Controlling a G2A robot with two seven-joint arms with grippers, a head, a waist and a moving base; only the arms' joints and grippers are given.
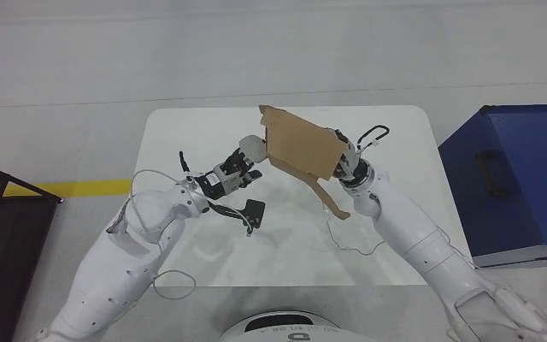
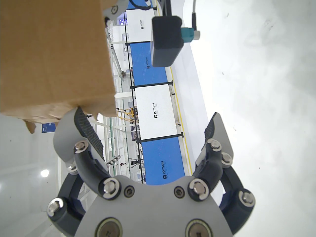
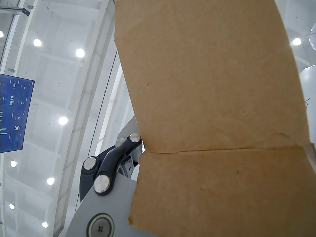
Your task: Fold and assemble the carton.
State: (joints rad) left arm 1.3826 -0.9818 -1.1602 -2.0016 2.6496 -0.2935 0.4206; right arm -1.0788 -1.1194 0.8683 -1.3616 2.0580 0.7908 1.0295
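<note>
Both arms flank the carton [image 1: 299, 145] above the counter [image 1: 197, 248]: right gripper [image 1: 344, 156] apparently clamped on one side to steady it, left gripper [image 2: 147, 122] spread apart, pad [image 2: 86, 129] against its opposite corner.

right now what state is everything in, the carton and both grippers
carton, held up over the table, tilted, partly folded, not yet closed
carton flap, unfolded, hanging down toward the table
left gripper, open, one fingertip at the carton's edge, not clamping it
right gripper, at the carton's opposite side, shut, clamping it
</note>
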